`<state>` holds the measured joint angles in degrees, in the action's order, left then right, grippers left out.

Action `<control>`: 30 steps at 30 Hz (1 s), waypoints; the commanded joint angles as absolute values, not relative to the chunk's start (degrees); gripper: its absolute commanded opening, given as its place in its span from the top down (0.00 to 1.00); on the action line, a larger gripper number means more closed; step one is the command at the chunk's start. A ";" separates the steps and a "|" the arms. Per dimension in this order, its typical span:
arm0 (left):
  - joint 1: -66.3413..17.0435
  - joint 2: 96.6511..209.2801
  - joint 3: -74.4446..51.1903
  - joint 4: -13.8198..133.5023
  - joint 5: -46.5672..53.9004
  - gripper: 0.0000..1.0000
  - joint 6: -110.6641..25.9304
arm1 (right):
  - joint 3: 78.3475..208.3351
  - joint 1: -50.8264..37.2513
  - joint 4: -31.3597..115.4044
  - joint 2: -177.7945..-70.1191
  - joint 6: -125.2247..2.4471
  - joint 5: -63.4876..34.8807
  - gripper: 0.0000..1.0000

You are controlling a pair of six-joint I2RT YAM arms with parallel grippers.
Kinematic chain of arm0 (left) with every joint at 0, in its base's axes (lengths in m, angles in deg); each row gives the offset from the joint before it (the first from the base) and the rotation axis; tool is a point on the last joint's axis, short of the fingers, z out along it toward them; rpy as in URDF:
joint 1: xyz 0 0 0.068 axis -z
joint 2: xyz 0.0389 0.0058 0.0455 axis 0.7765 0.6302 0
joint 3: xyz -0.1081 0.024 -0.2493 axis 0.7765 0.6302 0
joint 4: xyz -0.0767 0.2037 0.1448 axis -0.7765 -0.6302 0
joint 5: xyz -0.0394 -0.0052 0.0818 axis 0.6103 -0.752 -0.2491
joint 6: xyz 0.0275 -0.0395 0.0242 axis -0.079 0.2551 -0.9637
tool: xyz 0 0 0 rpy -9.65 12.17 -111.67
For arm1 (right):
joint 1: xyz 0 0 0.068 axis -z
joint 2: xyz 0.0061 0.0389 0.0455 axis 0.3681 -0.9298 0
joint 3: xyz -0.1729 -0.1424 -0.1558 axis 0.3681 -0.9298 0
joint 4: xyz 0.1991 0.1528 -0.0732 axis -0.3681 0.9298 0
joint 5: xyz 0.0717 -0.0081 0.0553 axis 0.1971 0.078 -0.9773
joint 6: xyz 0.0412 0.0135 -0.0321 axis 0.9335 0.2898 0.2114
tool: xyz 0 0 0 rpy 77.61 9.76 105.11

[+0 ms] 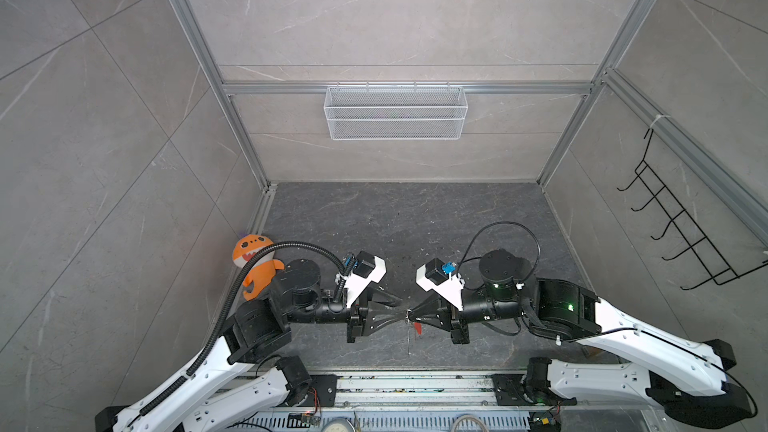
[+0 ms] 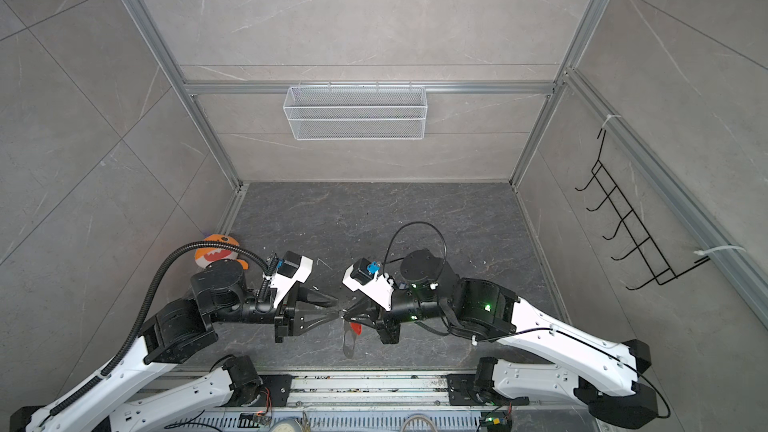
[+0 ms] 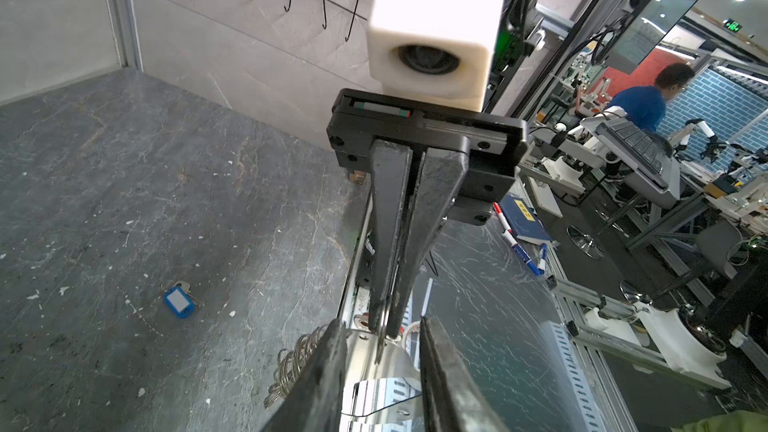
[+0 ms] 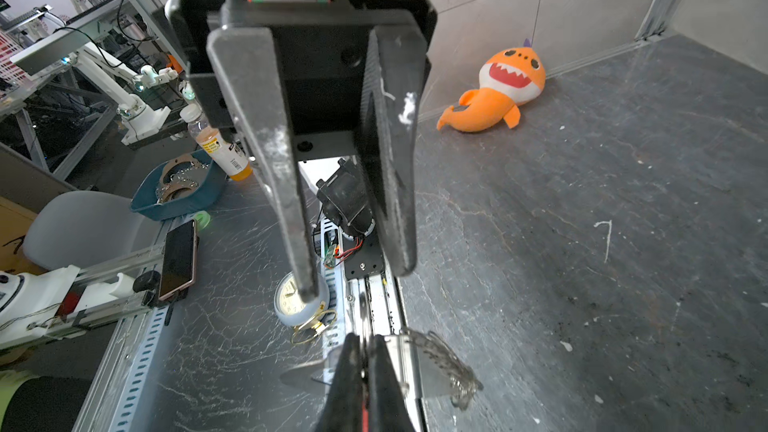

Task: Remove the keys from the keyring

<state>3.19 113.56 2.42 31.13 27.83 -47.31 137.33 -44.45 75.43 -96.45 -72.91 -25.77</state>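
Observation:
My right gripper is shut on the thin silver ring of the keyring, held up in mid-air at the front middle. The keyring's shiny grey fob and its chain hang beside the fingers. In both top views a red-tagged key dangles just under the right gripper. My left gripper faces it tip to tip, open, its fingers standing either side of the ring without touching it. A blue-tagged key lies loose on the dark floor, apart from the keyring.
An orange plush toy lies at the left wall behind the left arm. A white wire basket hangs on the back wall and a black hook rack on the right wall. The arms' rail runs along the front edge.

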 commanded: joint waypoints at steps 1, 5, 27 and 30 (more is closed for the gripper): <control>3.29 115.22 -0.77 27.40 29.43 0.67 -49.53 | 141.07 -44.11 80.15 -97.51 -74.24 -27.50 1.00; 3.29 116.42 -1.85 26.03 30.39 0.71 -49.75 | 142.65 -44.01 81.17 -98.87 -74.25 -27.98 1.00; 3.29 117.15 -0.51 29.88 31.63 1.00 -49.10 | 144.67 -43.67 79.90 -100.93 -73.09 -28.33 1.00; 3.29 116.20 0.86 32.13 31.63 1.00 -48.88 | 144.45 -43.63 79.21 -100.55 -72.74 -28.10 0.94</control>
